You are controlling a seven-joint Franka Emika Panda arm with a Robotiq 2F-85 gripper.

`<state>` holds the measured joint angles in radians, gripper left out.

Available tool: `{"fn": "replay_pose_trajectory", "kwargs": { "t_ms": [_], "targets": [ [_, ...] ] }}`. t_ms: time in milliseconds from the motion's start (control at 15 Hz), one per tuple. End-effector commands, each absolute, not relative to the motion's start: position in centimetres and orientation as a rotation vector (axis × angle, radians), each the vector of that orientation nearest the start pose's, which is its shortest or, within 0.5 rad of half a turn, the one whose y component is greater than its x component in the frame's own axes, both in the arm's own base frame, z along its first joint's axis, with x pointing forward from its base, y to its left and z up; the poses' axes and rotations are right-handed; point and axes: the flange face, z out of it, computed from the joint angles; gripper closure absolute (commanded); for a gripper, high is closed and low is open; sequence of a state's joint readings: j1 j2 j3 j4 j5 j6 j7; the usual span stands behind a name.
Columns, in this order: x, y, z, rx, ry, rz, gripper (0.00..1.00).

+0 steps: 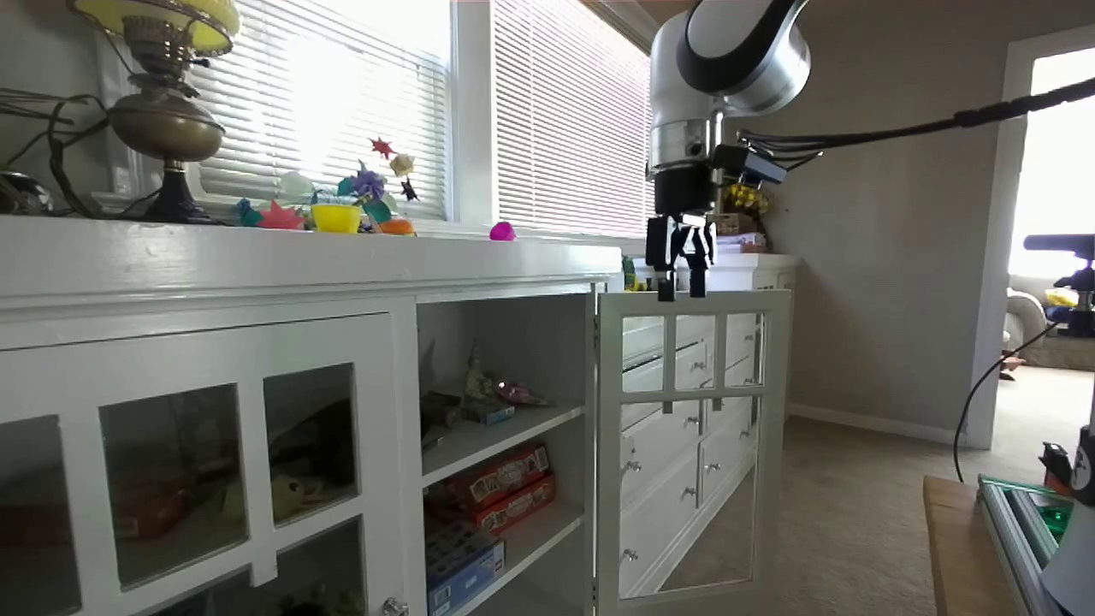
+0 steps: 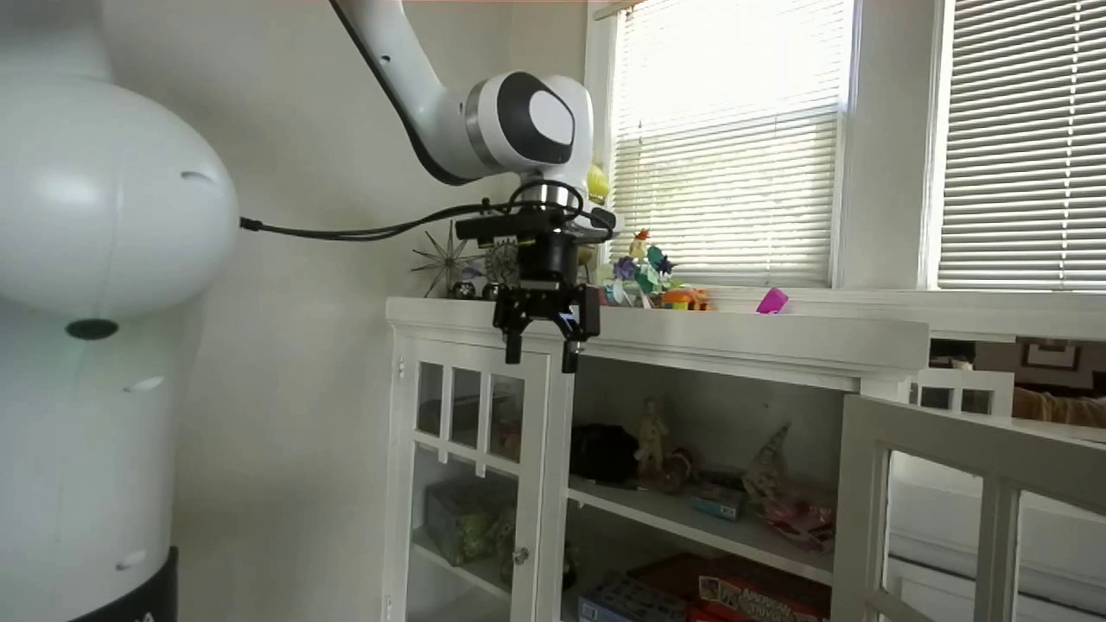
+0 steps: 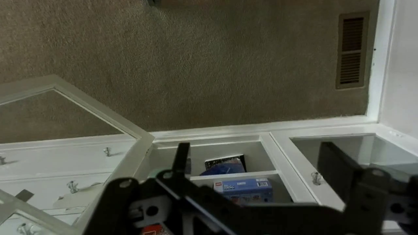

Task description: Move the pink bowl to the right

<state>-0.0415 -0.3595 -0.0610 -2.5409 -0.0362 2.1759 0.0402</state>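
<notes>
The small magenta-pink bowl (image 1: 502,231) sits on the white cabinet top, near the window. It also shows there in an exterior view (image 2: 772,301), looking tilted. My gripper (image 1: 682,295) points down in front of the cabinet, apart from the bowl. In an exterior view my gripper (image 2: 542,358) hangs with its fingertips just below the level of the cabinet top, left of the bowl in that picture. In the wrist view my gripper's fingers (image 3: 254,150) stand wide apart with nothing between them. The bowl is out of the wrist view.
The cabinet top (image 1: 308,257) also bears a lamp (image 1: 167,127), a yellow cup (image 1: 336,218) and colourful toys. A glass cabinet door (image 1: 697,398) stands open, sticking out. Shelves below hold boxes (image 3: 243,186). Window blinds (image 2: 734,155) rise behind the cabinet top.
</notes>
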Motion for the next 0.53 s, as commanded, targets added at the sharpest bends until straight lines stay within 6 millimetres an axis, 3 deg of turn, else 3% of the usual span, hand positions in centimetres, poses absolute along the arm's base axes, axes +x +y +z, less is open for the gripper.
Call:
{"fn": "replay_pose_trajectory", "kwargs": {
  "t_ms": [0, 200, 467],
  "targets": [
    [42.9, -5.8, 38.0, -3.086, 0.288, -0.058, 0.0],
    [43.6, -6.7, 38.3, -3.141, 0.245, -0.107, 0.0],
    [45.0, -9.3, 42.8, -3.243, 0.203, -0.226, 0.0]
  ]
}}
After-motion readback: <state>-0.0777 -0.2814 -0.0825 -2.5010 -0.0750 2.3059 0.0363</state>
